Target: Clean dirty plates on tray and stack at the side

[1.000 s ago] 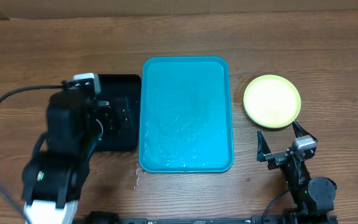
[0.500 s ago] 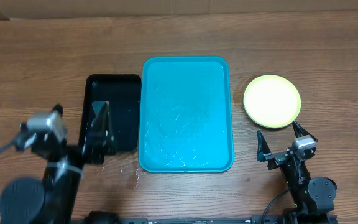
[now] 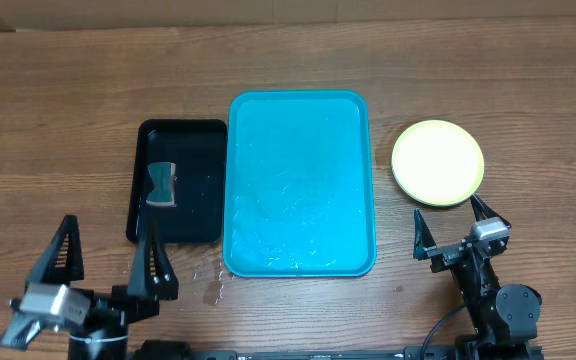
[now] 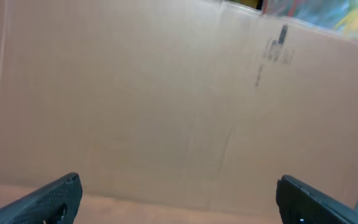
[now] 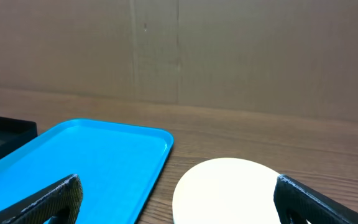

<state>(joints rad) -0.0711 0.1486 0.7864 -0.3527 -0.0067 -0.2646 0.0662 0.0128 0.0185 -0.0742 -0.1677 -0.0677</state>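
The plates (image 3: 437, 162) sit, apparently stacked, just ahead of the released, empty right hand (image 3: 450, 215), and the tray (image 3: 300, 180) to its left lies bare. The left hand (image 3: 108, 240), also released, has drawn back from the black tray (image 3: 183, 128) to the bench (image 3: 58, 110) edge, so the task looks finished.

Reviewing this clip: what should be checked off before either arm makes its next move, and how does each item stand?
1. Tray free of plates: ok.
2. Plates set on the table right of the tray: ok.
3. All three plates in that pile: cannot tell, only the pale yellow-green top one shows.
4. Left hand open, holding nothing: ok.
5. Right hand open, holding nothing: ok.
6. Table dry: not ok, droplets lie by the tray's near left corner.
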